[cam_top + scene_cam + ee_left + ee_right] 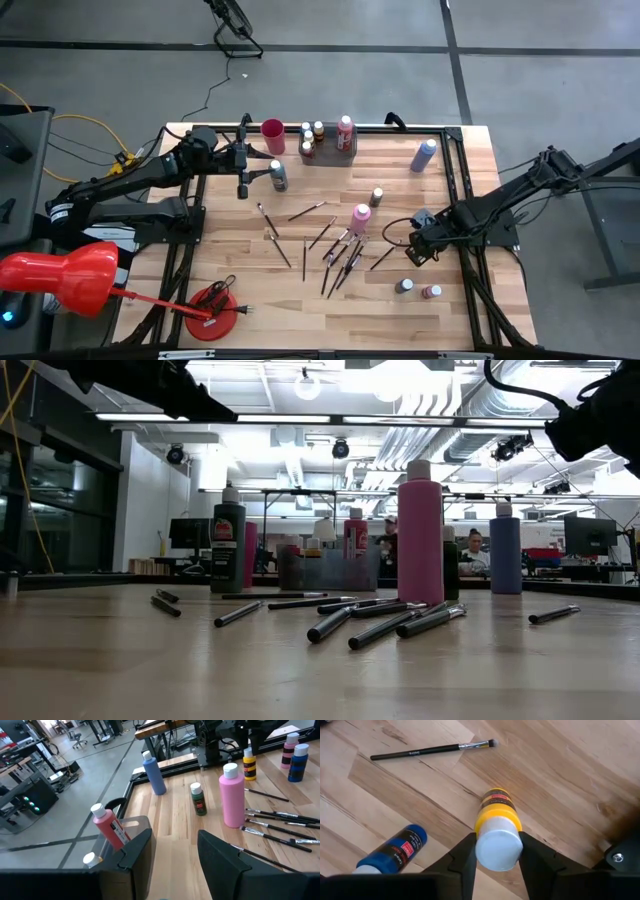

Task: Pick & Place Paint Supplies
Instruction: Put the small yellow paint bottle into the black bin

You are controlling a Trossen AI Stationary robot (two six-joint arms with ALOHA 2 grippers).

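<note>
My right gripper [499, 862] points down near the table's right side [414, 243], its fingers shut on the white cap of an upright yellow paint bottle [496, 810]. A blue bottle [395, 851] and a paintbrush [432, 750] are close by. My left gripper [172, 842] hovers open and empty at the far left [255, 168], above a dark bottle [278, 175]. A tall pink bottle [360, 218] stands mid-table beside several scattered brushes [335, 255]. Other bottles stand in the grey tray [352, 156]. My right gripper pinches the yellow bottle's white cap [499, 851] between its two fingers [462, 857], one on each side. The fingers come from above, pointing down. The bottle stands upright with its base on the table.
A pink cup [273, 137] stands left of the tray, and a lavender bottle [423, 155] at the far right. A small green bottle [198, 800] stands behind the pink one. Two bottles [417, 289] stand near the front right. A red stand [215, 312] sits at the front left.
</note>
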